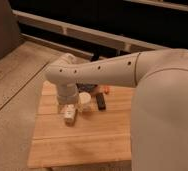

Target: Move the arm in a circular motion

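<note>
The arm point(112, 67) is a thick cream-white tube with small dark screw holes. It reaches from the big rounded segment at the right across to a rounded joint point(61, 72) over the table's left back part. From that joint a short segment drops to the gripper point(68, 114), which hangs well above the wooden table point(77, 140), close to the left of a small white cup point(86, 101). Nothing shows in the gripper.
Beside the cup lie a dark block point(101, 102), a small orange item point(107, 90) and a dark object point(85, 87) partly hidden under the arm. A speckled floor point(12, 100) surrounds the table. A pale railing point(87, 35) runs behind.
</note>
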